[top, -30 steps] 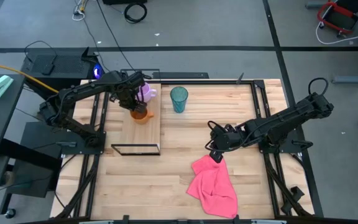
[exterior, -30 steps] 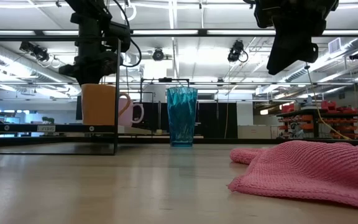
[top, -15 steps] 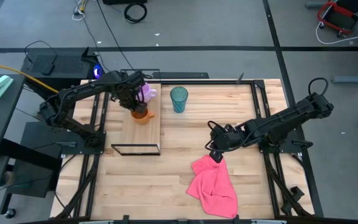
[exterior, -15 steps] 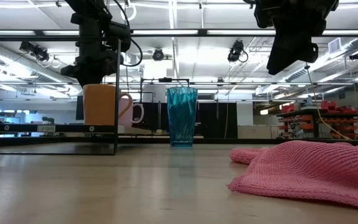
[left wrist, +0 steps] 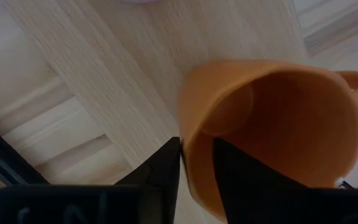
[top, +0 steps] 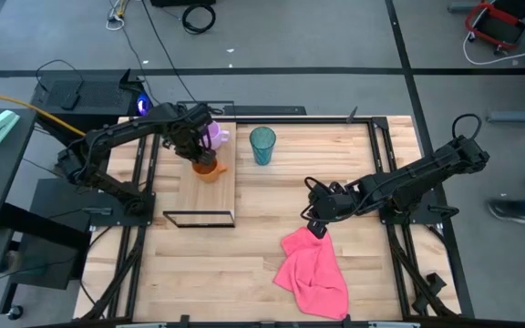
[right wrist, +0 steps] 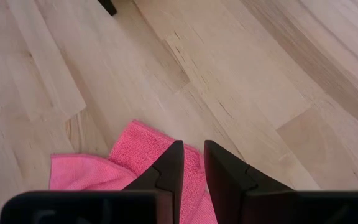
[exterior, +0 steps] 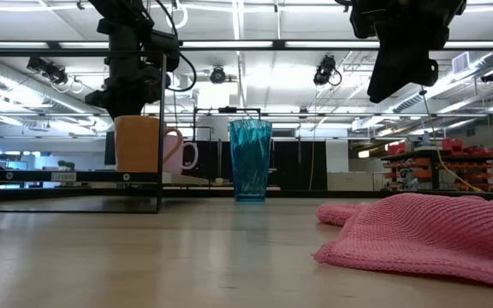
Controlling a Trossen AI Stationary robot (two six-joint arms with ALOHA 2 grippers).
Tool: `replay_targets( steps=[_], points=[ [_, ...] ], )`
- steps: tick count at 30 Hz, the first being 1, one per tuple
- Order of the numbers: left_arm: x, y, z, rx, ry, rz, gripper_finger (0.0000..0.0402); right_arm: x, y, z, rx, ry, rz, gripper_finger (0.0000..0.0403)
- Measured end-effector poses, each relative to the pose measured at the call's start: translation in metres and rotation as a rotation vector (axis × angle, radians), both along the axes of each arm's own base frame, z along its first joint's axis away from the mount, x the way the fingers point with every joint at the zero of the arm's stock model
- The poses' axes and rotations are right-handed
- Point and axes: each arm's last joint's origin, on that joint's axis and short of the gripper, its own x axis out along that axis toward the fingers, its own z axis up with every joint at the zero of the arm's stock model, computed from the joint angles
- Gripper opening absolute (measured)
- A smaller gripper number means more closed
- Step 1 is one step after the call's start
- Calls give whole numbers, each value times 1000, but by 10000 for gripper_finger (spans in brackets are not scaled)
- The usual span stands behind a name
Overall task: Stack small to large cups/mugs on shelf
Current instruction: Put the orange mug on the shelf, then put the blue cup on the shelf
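Fingers [left wrist: 166, 171] of the left gripper [top: 196, 152] are parted astride the orange mug's [left wrist: 272, 130] rim, the mug resting on the shelf [top: 221, 196]; a straight lift-off is advised, so nothing is tipped.

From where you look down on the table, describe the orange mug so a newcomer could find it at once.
Find the shelf, a pale plank with a black wire frame, on the table's left half. At its far end, under the left gripper, stand two mugs. The orange mug is the nearer one, beside the pale purple mug.
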Motion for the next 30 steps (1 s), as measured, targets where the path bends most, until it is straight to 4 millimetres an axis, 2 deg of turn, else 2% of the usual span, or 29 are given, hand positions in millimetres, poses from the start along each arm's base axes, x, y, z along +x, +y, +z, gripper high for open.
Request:
replay_targets(
  steps=[7,12,23,30],
  points=[
    [0,0,2,-8,1,0,103,0,0,0,0,0,0,71],
    [2,1,18,10,-23,3,105,1,0,0,3,-7,0,71],
    [-1,3,83,136,-26,45,101,1,0,0,-10,-5,20,71],
    [2,-11,138,219,-173,57,99,2,-4,0,-33,-1,38,71]
  ],
)
